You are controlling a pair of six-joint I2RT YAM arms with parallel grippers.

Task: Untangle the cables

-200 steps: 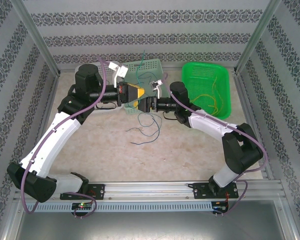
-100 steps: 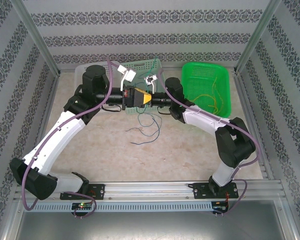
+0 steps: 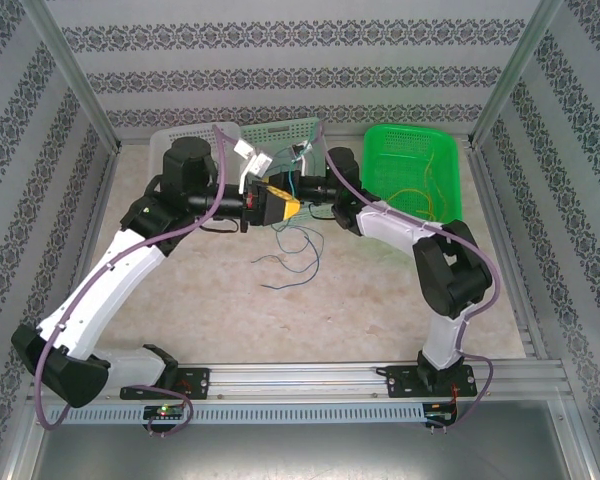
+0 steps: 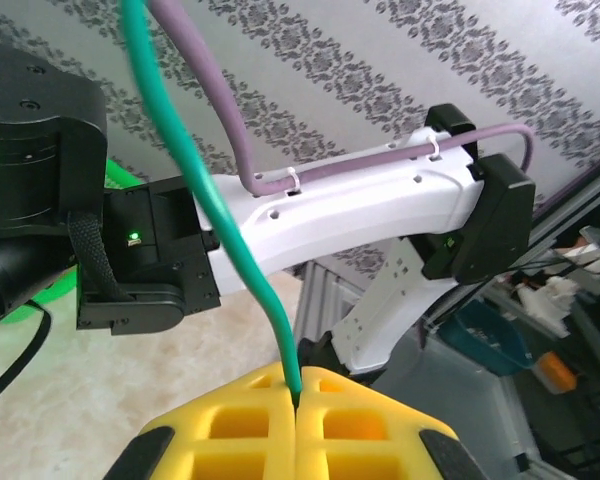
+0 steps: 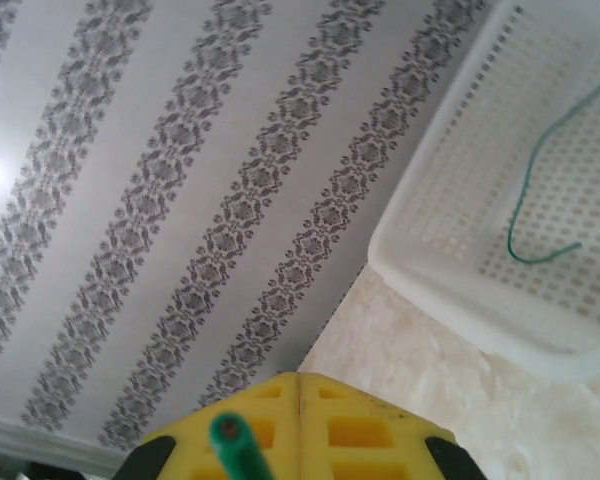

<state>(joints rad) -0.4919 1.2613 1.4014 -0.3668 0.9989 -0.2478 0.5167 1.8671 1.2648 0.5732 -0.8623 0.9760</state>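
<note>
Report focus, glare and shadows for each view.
Top external: even light, sharp, faint soft shadows on the table. Left wrist: the green cable blurs near the lens at top. Right wrist: green cable end out of focus, white basket sharper, glare patch on the wall at left.

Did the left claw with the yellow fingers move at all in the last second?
Yes. The left gripper, shut on a green cable, has shifted slightly down in the top view.
</note>
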